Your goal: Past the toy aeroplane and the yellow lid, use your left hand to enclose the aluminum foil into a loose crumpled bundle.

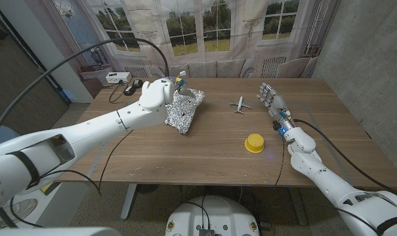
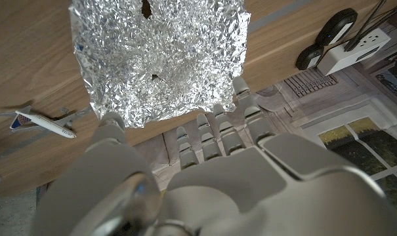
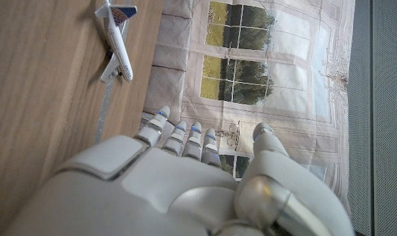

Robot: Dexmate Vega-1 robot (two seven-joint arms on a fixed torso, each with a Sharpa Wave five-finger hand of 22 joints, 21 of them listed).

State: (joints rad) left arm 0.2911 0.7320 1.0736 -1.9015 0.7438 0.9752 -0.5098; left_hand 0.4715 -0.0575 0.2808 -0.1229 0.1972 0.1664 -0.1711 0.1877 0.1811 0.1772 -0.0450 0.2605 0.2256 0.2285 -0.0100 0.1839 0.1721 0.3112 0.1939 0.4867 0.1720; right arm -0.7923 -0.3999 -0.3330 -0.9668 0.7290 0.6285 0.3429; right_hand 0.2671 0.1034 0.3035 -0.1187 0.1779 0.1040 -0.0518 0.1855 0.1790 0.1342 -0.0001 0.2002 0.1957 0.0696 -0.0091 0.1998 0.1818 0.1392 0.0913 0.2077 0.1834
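Aluminum foil [image 1: 185,109] sheet crinkled, left hand [image 1: 157,94] fingers at edge.

Both arms wear smooth white shells with black joint bands. The left hand [image 1: 160,94] is pale grey, segmented. The right hand [image 1: 269,96] matches, with blue fittings and black cable at its wrist.

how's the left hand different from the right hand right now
The left hand is at the aluminum foil, fingers against its far edge; the right hand touches nothing, beside the toy aeroplane. The left arm reaches far across the table; the right stays near its right side. Both are white with fingers apart.
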